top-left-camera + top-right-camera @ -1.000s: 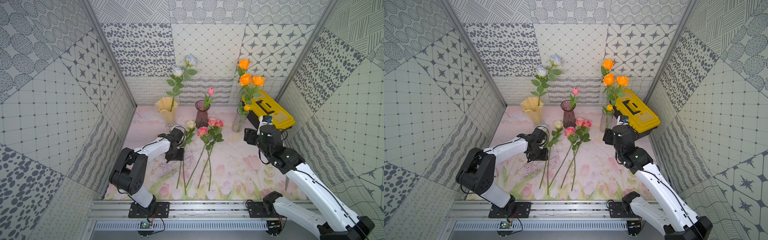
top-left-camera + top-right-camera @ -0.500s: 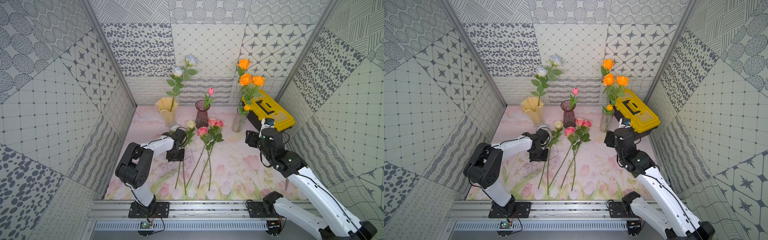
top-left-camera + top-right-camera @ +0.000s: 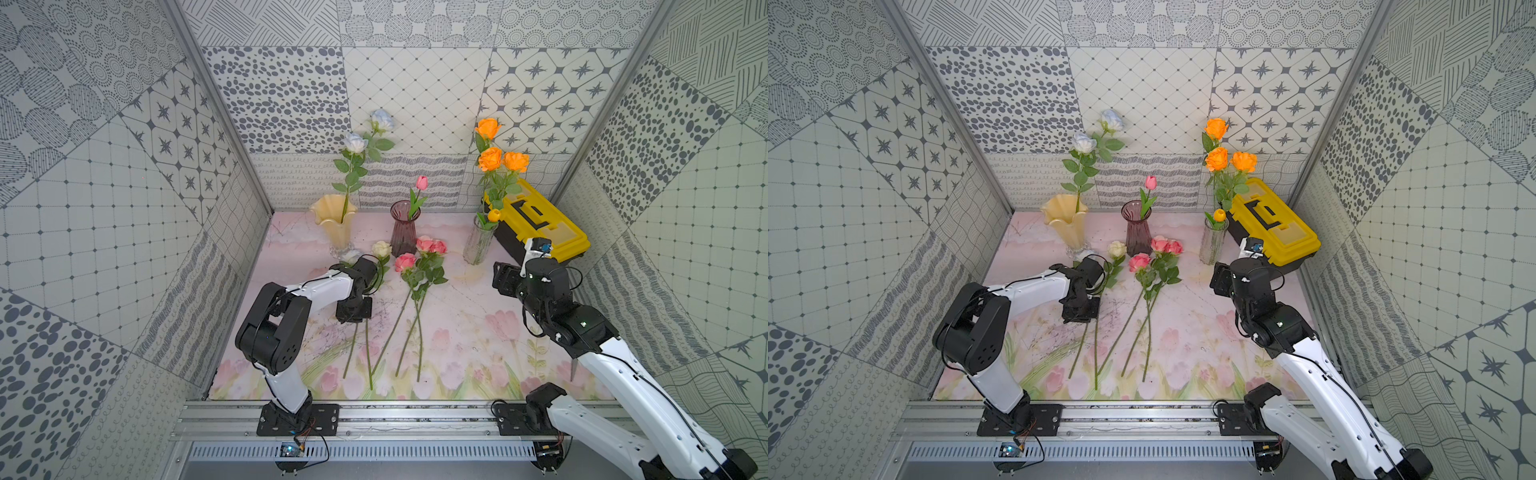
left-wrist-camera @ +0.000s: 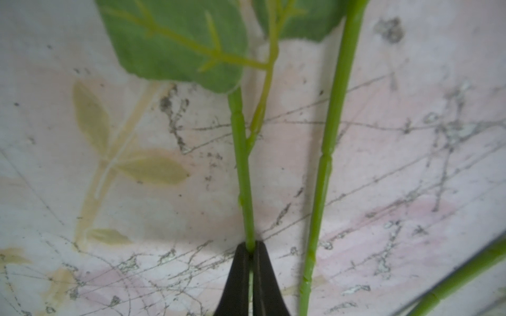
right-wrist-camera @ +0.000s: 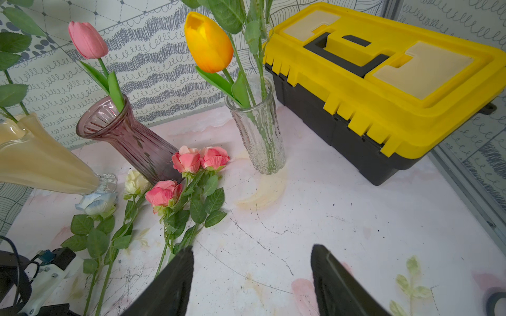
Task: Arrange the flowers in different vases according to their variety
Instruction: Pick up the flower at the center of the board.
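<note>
Green stem (image 4: pixel 244 177) pinched for lifting
Our left jaws clamp it on the surface (image 3: pixel 457 316); right jaws hang wide, empty.

bright even light, soft shadows; left wrist view blurred close-up.

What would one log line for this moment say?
left gripper: shut on thin green rose stem lying on pink painted mat | right gripper: open, empty | lift: not yet
</note>
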